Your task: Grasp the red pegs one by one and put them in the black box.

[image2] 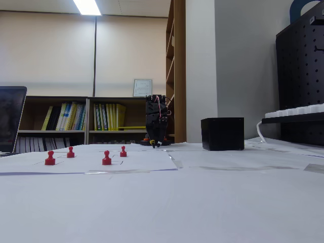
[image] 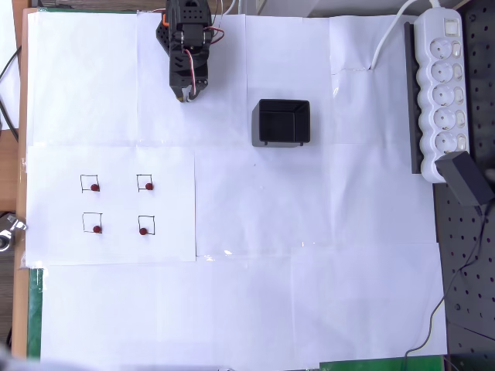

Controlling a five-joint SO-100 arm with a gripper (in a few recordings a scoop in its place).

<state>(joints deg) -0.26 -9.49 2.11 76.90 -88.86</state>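
Red pegs [image: 119, 207]: we count four, none moved yet. In the overhead view each stands at a corner of its own drawn square [image: 90, 183] on a paper sheet [image: 166, 239] at the left of the worktop [image: 309, 309], laid out two by two: upper left [image: 94, 187], upper right [image: 148, 185], lower left [image: 97, 229], lower right [image: 143, 230]. In the fixed view they show as small pawn-shaped pieces with round heads, upright, well apart from one another.

Black box [image: 281, 122]: open-topped, right of centre near the far edge, and as far as we see it holds nothing. We judge the task unstarted, with all four transfers left.

Tool [image: 188, 97]: folded back at the far edge, tips pointing down at the paper, between the peg group and the box but well apart from both. It carries nothing; the tips look nearly together, though we cannot tell the gap for certain.

Open room: bare white paper lies between pegs and box, and nothing stands across that path. The near half of the worktop is bare paper.

Edges: the pegs sit near the left border of the worktop. A power strip [image: 442, 85] and black adapter [image: 467, 178] lie along the right side, well clear of the box. Taped seams cross the paper and look flat.
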